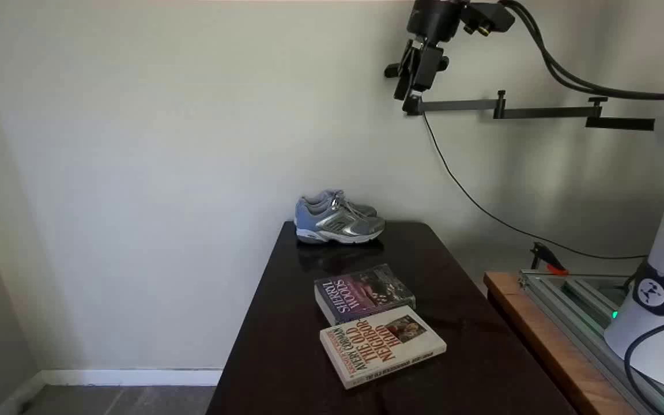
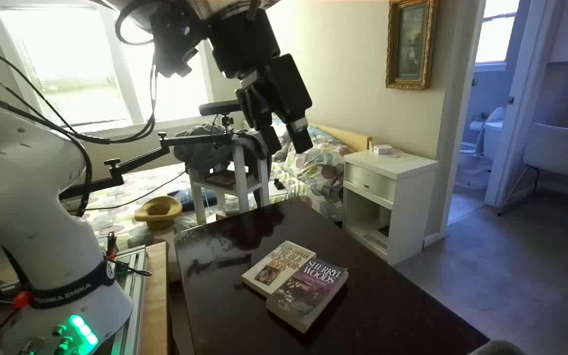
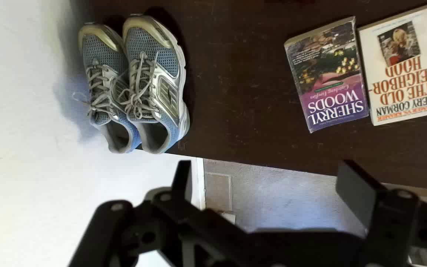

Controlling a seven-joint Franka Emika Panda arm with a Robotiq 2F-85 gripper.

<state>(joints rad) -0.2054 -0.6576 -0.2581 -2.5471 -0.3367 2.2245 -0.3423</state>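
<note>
My gripper is open and empty, high above the dark table [image 1: 274, 351]; it shows in both exterior views [image 1: 411, 95] [image 2: 289, 141] and in the wrist view [image 3: 265, 167]. It touches nothing. A pair of blue-grey sneakers [image 1: 340, 222] stands at the table end by the wall, at upper left in the wrist view [image 3: 154, 74]. A purple Sherryl Woods paperback [image 1: 366, 291] and a white paperback, The Old Neighborhood [image 1: 384, 346], lie side by side, covers up. Both books show in the other views: purple [image 2: 308, 293] [image 3: 328, 74], white [image 2: 276, 266] [image 3: 406, 74].
A wall [image 1: 136, 173] stands behind the table's sneaker end. A black jointed arm [image 2: 197, 140] carrying a camera extends near the gripper. A wooden bench [image 1: 562, 351] bears the robot base. A white nightstand [image 2: 392, 167], a stool [image 2: 239, 172] and a yellow hat [image 2: 158, 212] are beyond.
</note>
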